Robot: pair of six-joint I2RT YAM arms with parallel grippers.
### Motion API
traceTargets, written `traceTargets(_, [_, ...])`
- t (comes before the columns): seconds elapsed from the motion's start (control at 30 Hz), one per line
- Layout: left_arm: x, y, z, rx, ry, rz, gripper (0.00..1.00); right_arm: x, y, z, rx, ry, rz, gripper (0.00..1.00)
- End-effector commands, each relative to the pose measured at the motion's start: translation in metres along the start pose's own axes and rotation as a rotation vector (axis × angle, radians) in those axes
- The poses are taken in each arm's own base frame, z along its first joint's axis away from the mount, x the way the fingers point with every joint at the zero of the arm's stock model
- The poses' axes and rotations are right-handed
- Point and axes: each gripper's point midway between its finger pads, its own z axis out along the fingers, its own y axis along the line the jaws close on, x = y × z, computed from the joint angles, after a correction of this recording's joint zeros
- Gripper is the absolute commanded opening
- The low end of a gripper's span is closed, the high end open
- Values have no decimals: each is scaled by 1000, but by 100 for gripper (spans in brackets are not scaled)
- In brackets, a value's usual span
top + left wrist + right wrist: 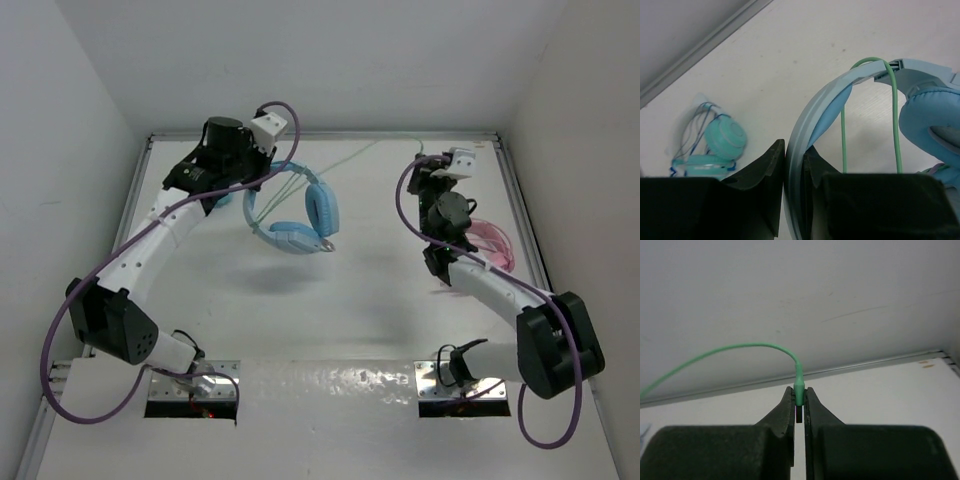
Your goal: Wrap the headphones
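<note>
The light sky-blue headphones (pixel 296 218) hang above the table from my left gripper (pixel 248 183). In the left wrist view that gripper (pixel 794 151) is shut on the blue headband (pixel 832 92), with a padded cup (pixel 930 117) at the right. The thin pale-green cable (pixel 895 125) loops over the headband. In the top view the cable (pixel 365 150) runs along the back to my right gripper (pixel 424 168). In the right wrist view that gripper (pixel 799 395) is shut on the cable's green plug (pixel 799 387) and holds it above the table.
Small teal headphones (pixel 724 141) with a blue cable wound around them lie at the back left, under my left wrist. Pink headphones (pixel 492 241) lie by the right wall, beside my right arm. White walls enclose the table on three sides.
</note>
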Motion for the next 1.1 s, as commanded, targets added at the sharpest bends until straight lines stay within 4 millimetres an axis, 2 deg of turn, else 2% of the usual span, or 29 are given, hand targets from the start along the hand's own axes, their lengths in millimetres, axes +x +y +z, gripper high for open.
traceTargets(0.0, [-23, 22, -24, -132, -68, 76, 0, -30, -37, 13, 119, -47, -83, 0])
traceTargets(0.17, [-18, 15, -24, -119, -45, 97, 0, -36, -74, 27, 193, -35, -76, 0])
traceTargets(0.2, [-17, 15, -25, -117, -37, 101, 0, -39, -85, 33, 212, -37, -77, 0])
traceTargets(0.23, [-17, 6, -25, -70, -38, 109, 0, -39, -89, 41, 206, -24, -81, 0])
traceTargets(0.27, [-17, 4, -26, -52, -37, 115, 0, -46, -87, 44, 192, -31, -85, 0])
traceTargets(0.33, [-19, -4, -28, -11, -45, 121, 0, -40, -86, 53, 175, 1, -120, 0])
traceTargets(0.37, [-18, -7, -28, -2, -39, 134, 0, -52, -80, 62, 160, -16, -123, 0])
traceTargets(0.43, [-14, -15, -27, 24, -25, 151, 0, -44, -72, 73, 113, 21, -153, 0])
traceTargets(0.47, [-12, -17, -26, 31, -17, 160, 0, -57, -65, 81, 97, -1, -151, 0])
traceTargets(0.5, [-11, -20, -26, 35, -15, 167, 0, -51, -60, 86, 67, 19, -154, 0])
traceTargets(0.53, [-11, -23, -26, 43, -16, 175, 0, -64, -53, 93, 44, -4, -149, 0])
traceTargets(0.67, [-17, -32, -26, 77, -30, 171, 0, -74, -27, 111, -65, -1, -127, 0])
traceTargets(0.8, [-28, -36, -33, 103, -60, 158, 0, -69, -25, 127, -58, 25, -119, 0])
traceTargets(0.83, [-30, -37, -34, 107, -62, 157, 0, -58, -28, 131, -49, 46, -127, 0])
traceTargets(1.03, [-37, -43, -43, 138, -76, 160, 0, -29, -27, 141, -59, 104, -115, 0])
traceTargets(1.07, [-40, -47, -45, 159, -87, 159, 0, -17, -26, 144, -66, 125, -104, 0])
